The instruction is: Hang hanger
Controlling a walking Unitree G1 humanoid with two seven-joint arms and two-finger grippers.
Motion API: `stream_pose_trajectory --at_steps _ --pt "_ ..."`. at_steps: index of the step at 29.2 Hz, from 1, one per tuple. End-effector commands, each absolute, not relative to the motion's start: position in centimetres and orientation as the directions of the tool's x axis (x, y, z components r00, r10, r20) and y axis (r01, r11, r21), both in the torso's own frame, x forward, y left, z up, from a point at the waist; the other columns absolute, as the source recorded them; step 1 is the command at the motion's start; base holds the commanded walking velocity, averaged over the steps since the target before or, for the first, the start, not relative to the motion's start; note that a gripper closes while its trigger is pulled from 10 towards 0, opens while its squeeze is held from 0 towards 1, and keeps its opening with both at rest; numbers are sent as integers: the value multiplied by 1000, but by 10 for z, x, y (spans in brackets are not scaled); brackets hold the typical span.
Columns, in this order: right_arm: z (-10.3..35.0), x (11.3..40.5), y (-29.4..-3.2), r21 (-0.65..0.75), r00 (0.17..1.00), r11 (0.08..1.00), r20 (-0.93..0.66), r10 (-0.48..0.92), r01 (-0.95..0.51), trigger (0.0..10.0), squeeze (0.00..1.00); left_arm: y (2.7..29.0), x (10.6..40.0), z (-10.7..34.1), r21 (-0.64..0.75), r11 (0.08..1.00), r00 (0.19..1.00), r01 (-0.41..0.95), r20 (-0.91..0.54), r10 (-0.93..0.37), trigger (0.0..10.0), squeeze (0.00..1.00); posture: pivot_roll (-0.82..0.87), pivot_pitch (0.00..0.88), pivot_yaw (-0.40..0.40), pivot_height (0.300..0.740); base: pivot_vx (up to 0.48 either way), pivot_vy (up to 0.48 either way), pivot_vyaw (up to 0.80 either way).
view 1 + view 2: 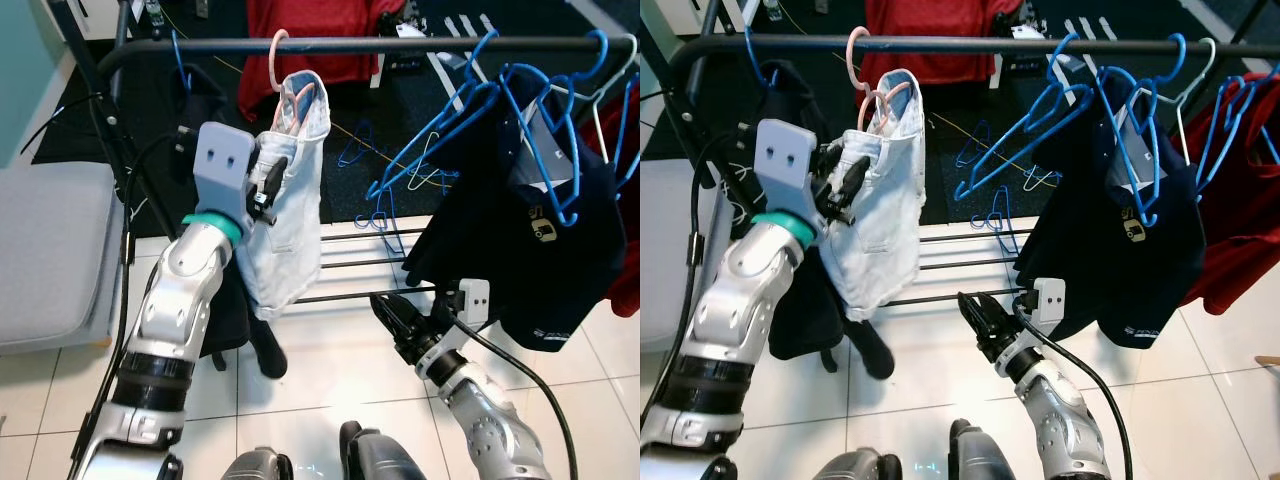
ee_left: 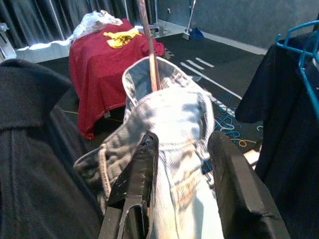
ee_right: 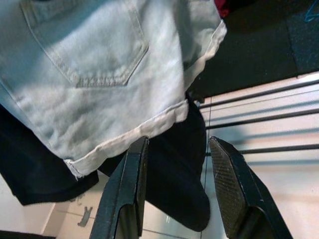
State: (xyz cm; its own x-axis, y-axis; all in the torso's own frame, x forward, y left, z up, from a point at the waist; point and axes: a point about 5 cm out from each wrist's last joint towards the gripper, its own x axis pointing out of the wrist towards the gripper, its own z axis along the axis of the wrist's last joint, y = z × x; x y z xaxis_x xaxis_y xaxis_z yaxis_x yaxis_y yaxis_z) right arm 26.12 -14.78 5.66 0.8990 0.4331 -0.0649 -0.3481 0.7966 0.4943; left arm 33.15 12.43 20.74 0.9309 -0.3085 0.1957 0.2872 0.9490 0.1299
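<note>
A: Pink plastic, that hanger (image 1: 285, 75), thin and light. Its hook sits over the black rail (image 1: 400, 44) at the top of the rack, and pale denim shorts (image 1: 288, 205) hang from it.

B: So most of the weight is the cloth?

A: I'd judge so. The denim is soft and floppy and will swing; the hanger itself is stiff but slim, and smooth enough to slip or twist between hard fingers.

B: Is it held?

A: The left gripper (image 2: 182, 164) has its two black fingers either side of the shorts' waistband, just under the hanger's neck. From the left wrist view denim lies between the pads, but it looks open around the cloth.

B: Good spot?

A: Fair. Gripping the waist bunches fabric and steadies the load, but the hook can still tip. Taking the neck itself would steer the hook better, at the risk of it sliding.

B: And the other arm?

A: The right gripper (image 1: 982, 318) is low, under the hem, fingers spread with nothing between them.

B: Neighbours?

A: Blue hangers (image 1: 470, 110) and a navy shirt (image 1: 520, 240) further right on the rail; a dark garment (image 1: 800, 300) hangs just behind the shorts.
</note>
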Motion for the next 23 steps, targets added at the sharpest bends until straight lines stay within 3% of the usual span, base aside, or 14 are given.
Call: stream_pose_trajectory --at_steps 1,4,5,8,10,13,14,17,18,23 --pt "48 257 -152 491 908 814 -100 406 -310 10000 0 124 324 205 123 940 918 317 209 -337 10000 0 -80 117 64 740 0 0 0" --pt "41 255 -153 480 920 837 -135 368 -264 10000 0 126 307 203 8 901 878 435 219 -426 10000 0 -77 123 48 740 0 0 0" --pt "38 255 -154 471 924 847 -147 352 -248 10000 0 123 295 204 -29 838 819 545 233 -524 10000 0 -73 124 39 740 0 0 0" --pt "37 256 -154 451 929 861 -159 334 -232 10000 0 119 283 203 -29 766 749 642 236 -619 10000 0 -72 123 38 740 0 0 0" --pt "34 257 -153 399 935 890 -170 310 -223 10000 0 112 260 191 29 622 610 782 169 -774 10000 0 -75 123 41 740 0 0 0" --pt "33 258 -153 380 940 901 -176 293 -210 10000 0 110 251 180 48 572 564 819 111 -818 10000 0 -77 122 43 740 0 0 0" --pt "29 257 -154 329 943 924 -197 267 -193 10000 0 110 245 159 76 543 543 836 16 -839 10000 0 -77 122 43 740 0 0 0" --pt "22 255 -157 295 949 943 -224 224 -153 10000 0 112 245 134 108 560 569 822 -86 -818 10000 0 -81 121 48 740 0 0 0" --pt "15 251 -161 232 949 965 -256 182 -123 10000 0 117 248 106 150 605 623 782 -182 -761 10000 0 -84 118 49 740 0 0 0" --pt "-1 244 -169 126 938 989 -327 111 -73 10000 0 130 253 58 221 703 731 676 -316 -605 10000 0 -87 116 49 740 0 0 0"
